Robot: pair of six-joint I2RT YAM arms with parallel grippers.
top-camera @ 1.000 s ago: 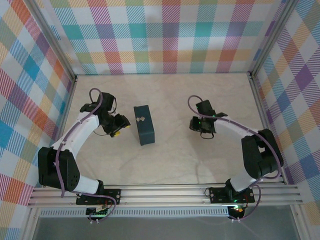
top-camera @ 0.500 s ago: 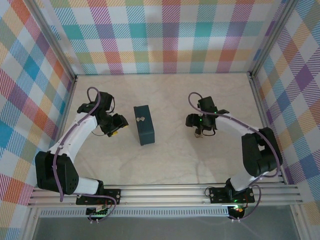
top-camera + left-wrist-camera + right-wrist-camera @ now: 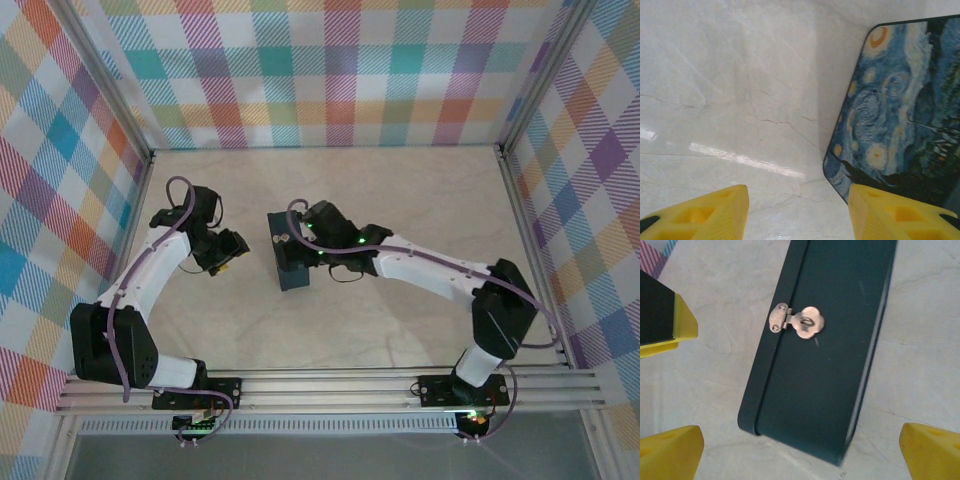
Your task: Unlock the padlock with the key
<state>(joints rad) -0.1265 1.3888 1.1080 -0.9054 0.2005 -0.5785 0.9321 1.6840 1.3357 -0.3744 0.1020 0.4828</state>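
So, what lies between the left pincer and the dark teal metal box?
Bare pale marbled tabletop separates the left pincer from the dark teal metal box, seen in the top view.

1. We hold our left arm (image 3: 150, 270) bent inward, its left gripper (image 3: 228, 250) pointing right, yellow fingers (image 3: 715, 212) parted with nothing between them.
2. Our right arm (image 3: 430, 268) stretches far to the left, right gripper (image 3: 295, 245) angled downward, fingers (image 3: 932, 452) spread wide, empty.

The box (image 3: 825, 355) is dark teal along its edge, its broad face a swirling blue-and-yellow starry print; the hasp (image 3: 799, 322) is pale silver. The fingertips (image 3: 705, 212) are bright yellow, the table (image 3: 740, 75) cream with faint veins, the walls (image 3: 340, 70) pastel plaid
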